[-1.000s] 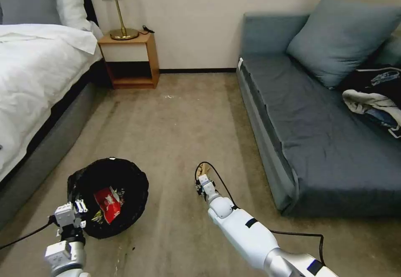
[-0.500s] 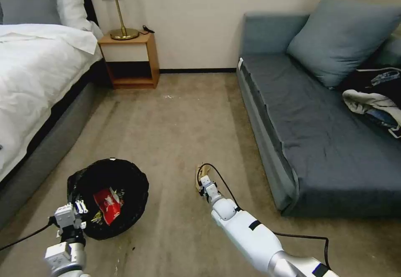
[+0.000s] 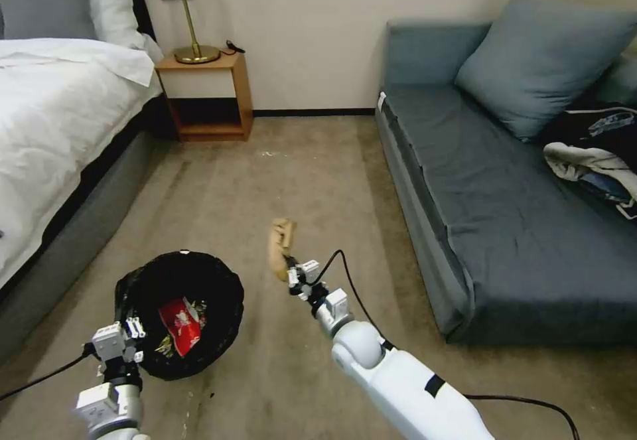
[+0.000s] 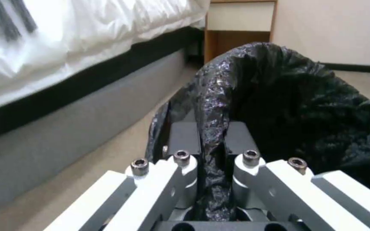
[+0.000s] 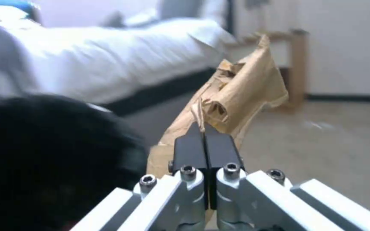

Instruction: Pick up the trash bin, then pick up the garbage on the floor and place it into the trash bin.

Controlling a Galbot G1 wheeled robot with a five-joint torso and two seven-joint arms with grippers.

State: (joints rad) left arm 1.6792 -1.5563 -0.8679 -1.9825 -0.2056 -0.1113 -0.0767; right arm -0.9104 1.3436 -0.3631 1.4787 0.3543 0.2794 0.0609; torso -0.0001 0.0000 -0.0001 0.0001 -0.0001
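The trash bin (image 3: 213, 273), lined with a crinkled black bag, sits low at my left with a red snack wrapper (image 3: 180, 316) inside it. My left gripper (image 3: 125, 334) is shut on the bin's near rim. In the left wrist view its fingers (image 4: 184, 138) pinch the black bag (image 4: 279, 96). My right gripper (image 3: 292, 273) is shut on a crumpled tan wrapper (image 3: 280, 246), holding this piece of garbage in the air just right of the bin. In the right wrist view the tan wrapper (image 5: 241, 86) stands up from the shut gripper (image 5: 205, 138), with the bin (image 5: 52, 154) close beside it.
A bed (image 3: 53, 115) runs along the left and a wooden nightstand (image 3: 206, 95) with a lamp stands at the back wall. On the right, a grey sofa (image 3: 504, 214) carries a cushion (image 3: 544, 62) and a heap of clothes (image 3: 597, 154). Carpet lies open between them.
My right gripper has lifted the tan wrapper off the floor and carried it up and left towards the bin. The bin and left gripper have shifted slightly right.
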